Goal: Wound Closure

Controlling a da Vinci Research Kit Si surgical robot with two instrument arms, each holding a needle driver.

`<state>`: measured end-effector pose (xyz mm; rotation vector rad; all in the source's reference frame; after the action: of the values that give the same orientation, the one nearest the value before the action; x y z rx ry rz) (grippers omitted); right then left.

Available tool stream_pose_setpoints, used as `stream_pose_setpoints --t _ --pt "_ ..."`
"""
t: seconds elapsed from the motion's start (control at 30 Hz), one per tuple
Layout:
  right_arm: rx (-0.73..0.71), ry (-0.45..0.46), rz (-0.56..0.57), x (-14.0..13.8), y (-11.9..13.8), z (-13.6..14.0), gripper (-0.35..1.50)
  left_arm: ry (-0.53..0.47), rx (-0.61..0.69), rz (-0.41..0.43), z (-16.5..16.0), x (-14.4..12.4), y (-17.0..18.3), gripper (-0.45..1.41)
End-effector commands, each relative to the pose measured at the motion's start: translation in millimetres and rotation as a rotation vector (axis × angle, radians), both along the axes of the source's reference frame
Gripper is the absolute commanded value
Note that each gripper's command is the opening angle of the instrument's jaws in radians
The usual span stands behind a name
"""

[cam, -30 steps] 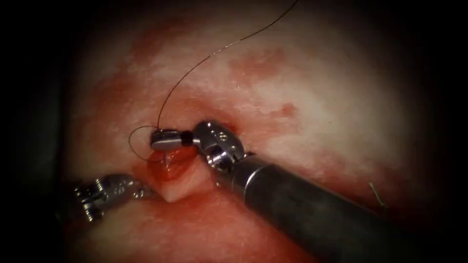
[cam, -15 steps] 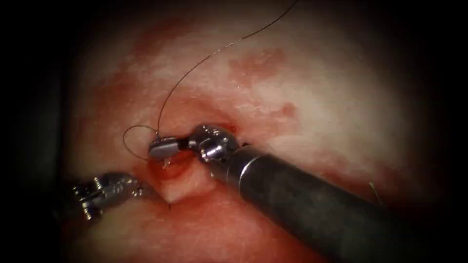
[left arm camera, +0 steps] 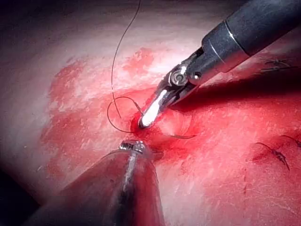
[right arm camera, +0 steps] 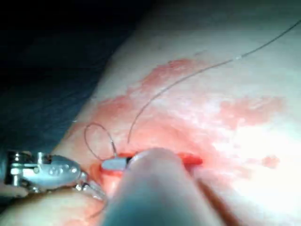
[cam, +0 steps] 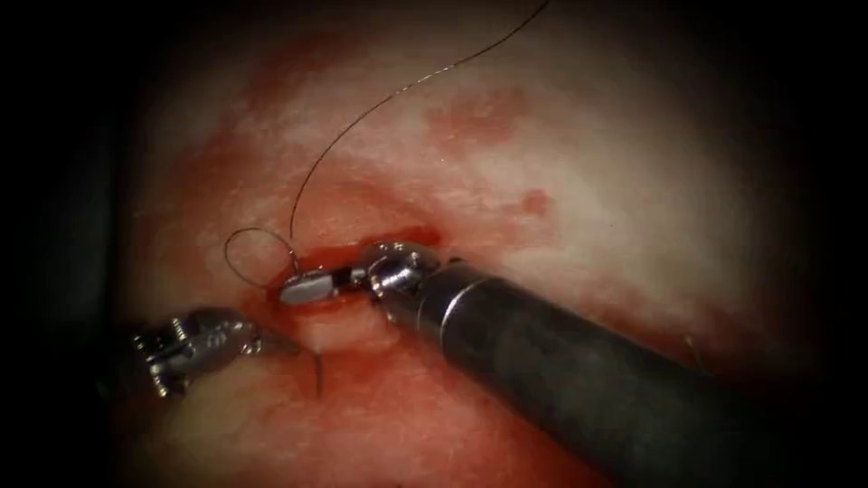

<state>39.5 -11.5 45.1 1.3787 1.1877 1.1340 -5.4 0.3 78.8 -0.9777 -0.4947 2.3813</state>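
The right tool (cam: 307, 287) was clamped on the needle's tail at the cut (cam: 407, 237). The needle (cam: 317, 372) ran through the tissue (cam: 561, 181), its tip out nearer, just right of the left tool (cam: 269, 343), whose grip I couldn't tell.

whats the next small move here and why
Probably bring the left end effector to the needle tip. The right end effector, shut on the needle near its thread end at the cut, has it in the tissue, and the tip shows just below the left one. What the left holds is unclear.
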Motion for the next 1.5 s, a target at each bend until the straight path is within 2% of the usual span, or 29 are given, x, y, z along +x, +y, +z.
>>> stream_pose_setpoints --t 0.03,0.1,0.17,0.23,0.33,0.37,0.43,0.6,0.7,0.87,1.13,1.37,1.4,1.43,1.47,1.5 --pt "0.025 0.016 0.017 0.6 1.0 0.3 0.59 -0.001 0.0 0.001 0.6 -0.5 -0.1 -0.45" --pt "0.035 0.03 0.031 0.7 1.0 0.2 1.03 -0.001 0.0 0.001 0.5 -0.5 -0.2 -0.45" --pt "0.043 0.057 0.058 0.7 1.2 -0.1 1.23 -0.005 -0.003 -0.006 0.3 -0.6 -0.3 -0.45" --pt "0.027 0.073 0.08 0.6 1.5 -0.3 1.3 -0.014 -0.009 -0.02 0.0 -0.7 -0.4 -0.45" --pt "-0.078 0.053 0.118 -0.1 2.1 -0.5 1.3 -0.052 -0.059 -0.045 -0.9 -1.0 -0.5 -0.45" --pt "-0.144 0.047 0.132 -0.7 2.6 -0.5 1.26 -0.082 -0.114 -0.053 -1.7 -1.2 -0.6 -0.4" --pt "-0.179 0.038 0.147 -1.5 3.5 -0.5 1.26 -0.106 -0.157 -0.066 -2.5 -1.3 -0.5 -0.27" --pt "-0.294 0.006 0.173 -3.5 5.8 -0.3 1.3 -0.152 -0.283 -0.058 -4.3 -1.4 -0.3 -0.08" --pt "-0.414 -0.076 0.224 -5.0 7.5 0.1 1.3 -0.202 -0.35 -0.059 -5.3 -1.8 -0.7 0.02" --pt "-0.48 -0.154 0.26 -6.3 8.4 0.9 1.3 -0.231 -0.407 -0.042 -5.6 -3.0 -0.9 0.1" --pt "-0.487 -0.158 0.262 -6.3 7.9 1.2 1.3 -0.241 -0.423 -0.043 -4.3 -3.6 0.0 0.15" --pt "-0.498 -0.155 0.262 -5.6 6.9 1.8 1.3 -0.234 -0.426 -0.046 -2.8 -3.6 1.1 0.14" --pt "-0.499 -0.155 0.263 -5.5 6.8 1.9 1.3 -0.234 -0.426 -0.046 -2.6 -3.8 1.3 0.05" --pt "-0.5 -0.153 0.262 -5.5 6.7 1.9 1.3 -0.235 -0.426 -0.046 -2.5 -3.9 1.4 -0.13" --pt "-0.501 -0.153 0.262 -5.4 6.7 1.9 1.3 -0.235 -0.426 -0.047 -2.4 -4.0 1.4 -0.42" --pt "-0.501 -0.153 0.262 -5.4 6.5 2.0 1.28 -0.24 -0.425 -0.045 -2.3 -4.1 1.5 -0.45"
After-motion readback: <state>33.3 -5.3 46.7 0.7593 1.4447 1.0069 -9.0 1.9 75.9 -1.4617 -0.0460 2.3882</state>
